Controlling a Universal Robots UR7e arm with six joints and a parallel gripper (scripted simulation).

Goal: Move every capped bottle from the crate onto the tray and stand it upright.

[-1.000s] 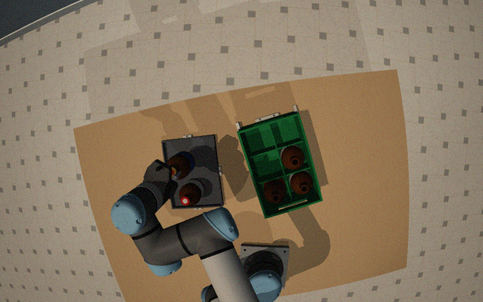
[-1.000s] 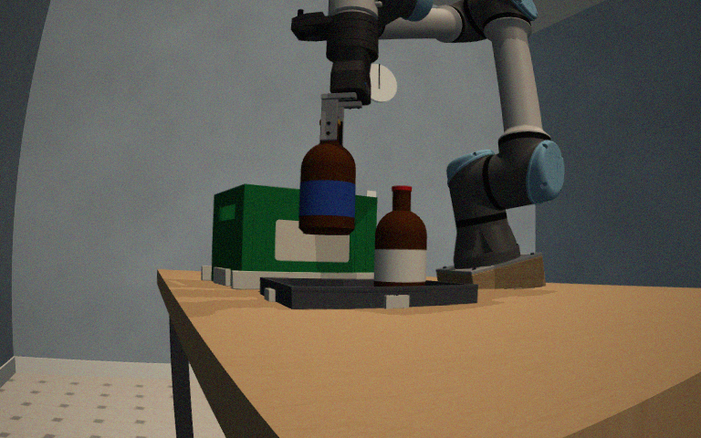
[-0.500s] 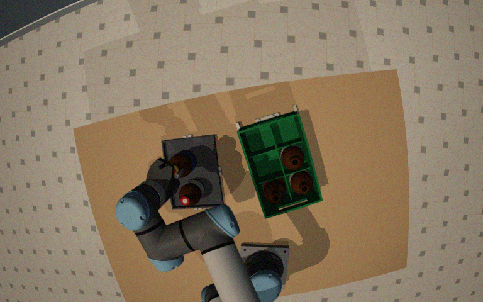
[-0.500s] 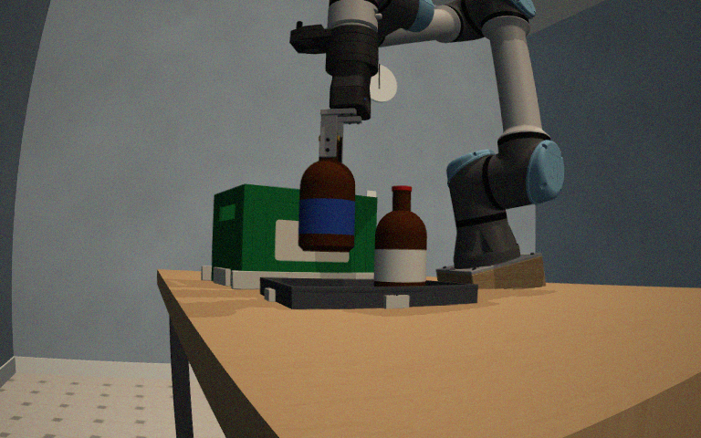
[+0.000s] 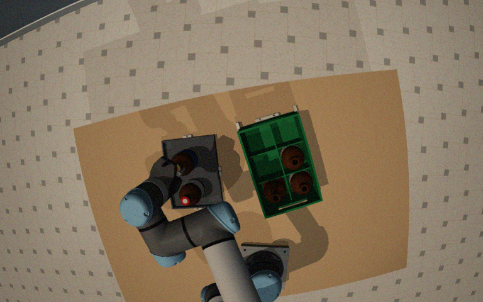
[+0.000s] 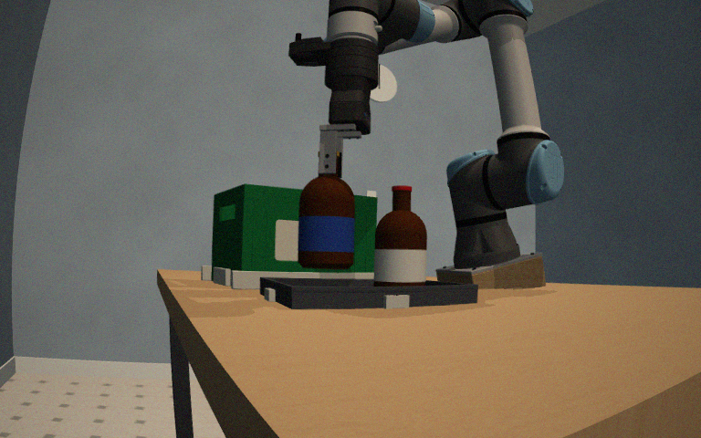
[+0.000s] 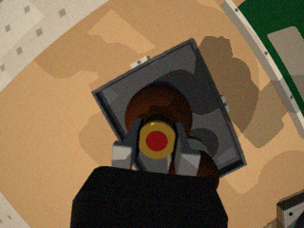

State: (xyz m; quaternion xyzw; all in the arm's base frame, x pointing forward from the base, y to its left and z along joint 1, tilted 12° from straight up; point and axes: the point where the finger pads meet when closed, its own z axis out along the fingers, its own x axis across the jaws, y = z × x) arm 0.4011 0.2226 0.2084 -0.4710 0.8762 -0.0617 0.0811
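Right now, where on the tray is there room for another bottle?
The tray has bare floor along its side nearest the green crate. The other side is crowded: the white-label bottle stands there, and the tool holds the blue-label bottle just above it.

The arm is reaching out from its base with the wrist pointing straight down, and the gripper is clamping the neck of a bottle between its fingers.

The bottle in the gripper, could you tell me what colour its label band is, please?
Blue, on a brown bottle; clearest in the exterior view.
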